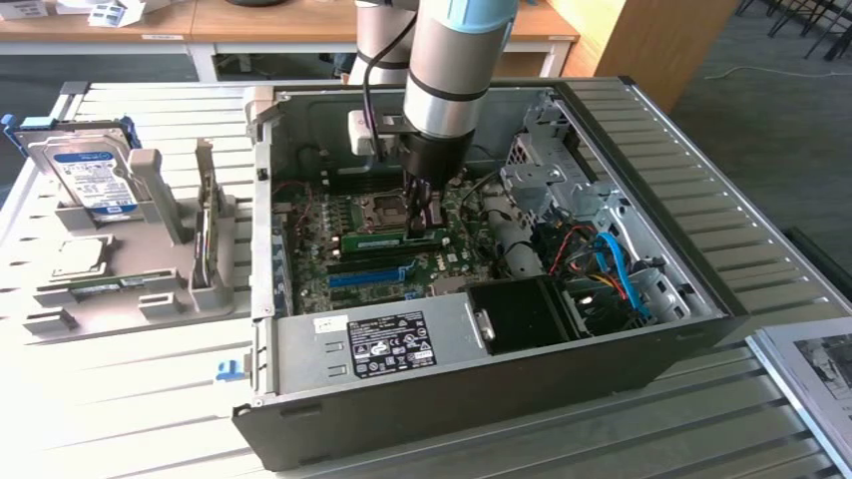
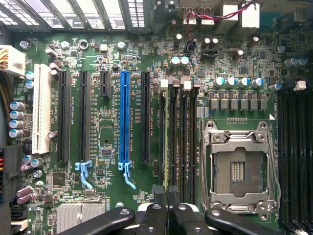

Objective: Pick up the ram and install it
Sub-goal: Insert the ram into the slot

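Where it lies level over the green motherboard (image 1: 433, 267), just beside the square metal processor socket (image 1: 386, 212), the long, thin green circuit-board ram stick (image 1: 374, 240) is pinched at one end by the black hand (image 1: 425, 228), fingers (image 2: 157, 215) narrow. Both sit inside the open dark computer case (image 1: 533, 389) on the pale slatted worktop (image 1: 134, 399).

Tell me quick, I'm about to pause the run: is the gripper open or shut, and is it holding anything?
Gripper: closed, its tips at one end of the ram; whether it actually grips the ram cannot be told.
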